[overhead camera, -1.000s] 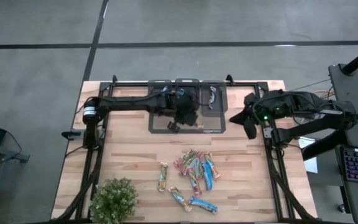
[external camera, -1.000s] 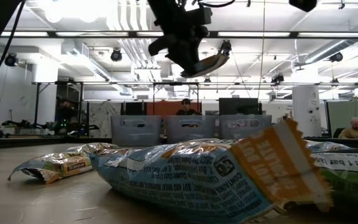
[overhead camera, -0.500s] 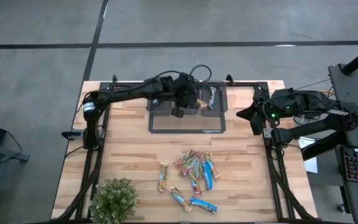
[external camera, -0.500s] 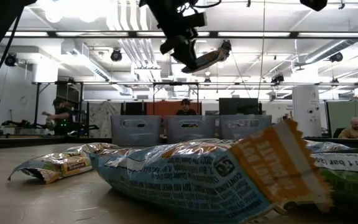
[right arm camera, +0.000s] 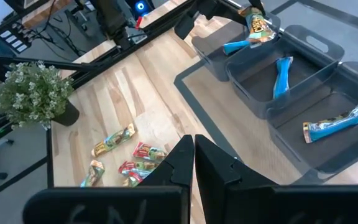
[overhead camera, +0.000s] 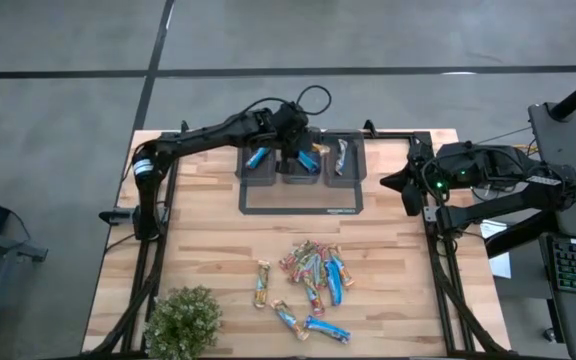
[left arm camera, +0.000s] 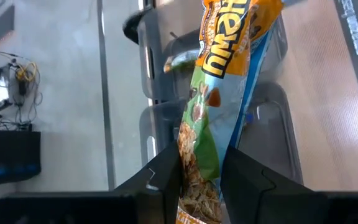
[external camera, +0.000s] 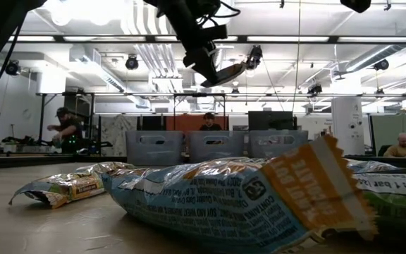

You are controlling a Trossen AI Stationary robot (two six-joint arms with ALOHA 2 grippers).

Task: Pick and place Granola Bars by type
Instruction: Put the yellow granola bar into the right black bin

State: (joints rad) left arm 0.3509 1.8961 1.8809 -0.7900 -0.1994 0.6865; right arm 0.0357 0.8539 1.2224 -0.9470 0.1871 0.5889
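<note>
My left gripper point(overhead camera: 298, 150) hangs over three grey bins point(overhead camera: 298, 172) at the table's far side, shut on a green and orange granola bar point(left arm camera: 219, 56), which also shows in the low view point(external camera: 230, 70). Blue-wrapped bars lie in the bins: one in the left bin point(overhead camera: 258, 157), one in the middle bin point(right arm camera: 283, 74), one in the right bin point(overhead camera: 340, 157). A heap of several mixed bars point(overhead camera: 313, 270) lies on the wood nearer the front. My right gripper point(right arm camera: 193, 149) is shut and holds nothing, raised by the table's right edge. My left gripper pinches the bar between its two fingers point(left arm camera: 247, 180), which press on the wrapper's two flat faces near one end point(left arm camera: 197, 168). The fingers slant down from the table's left. The rest of the bar sticks out past the fingertips, tilted and clear of the bins.
The bins stand on a dark mat point(overhead camera: 303, 205). Loose bars lie at the front point(overhead camera: 261, 283) point(overhead camera: 288, 318) point(overhead camera: 326, 328). A potted plant point(overhead camera: 183, 320) stands in the near left corner. Bare wood lies between mat and heap.
My left gripper has carried the bar toward the table's far edge, from above the mat's open part to above the bins, and has rolled somewhat on the way. The bar stays pinched and clear of everything.
</note>
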